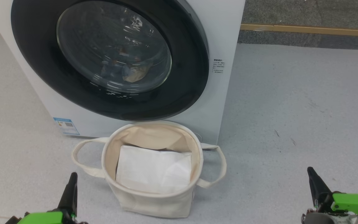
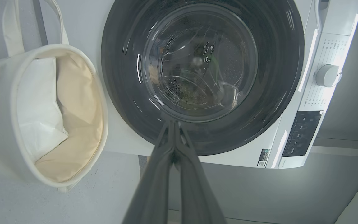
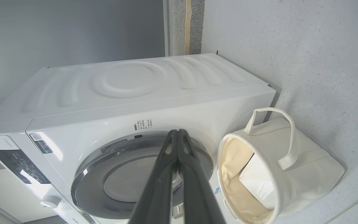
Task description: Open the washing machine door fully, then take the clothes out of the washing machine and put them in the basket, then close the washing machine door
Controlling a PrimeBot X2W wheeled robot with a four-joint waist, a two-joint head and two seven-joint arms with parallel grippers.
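Opening the slightly ajar door (image 1: 110, 56) looks like the step in hand, calling for the left claw (image 2: 173, 124) or right claw (image 3: 177, 132), both pressed together, to hook its rim.

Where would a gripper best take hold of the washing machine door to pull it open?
The door is slightly ajar on the washing machine, with no clear handle. The likeliest hold is its grey outer rim on the robot's right, hooked from that side with the right gripper; the glossy round face gives nothing to pinch.
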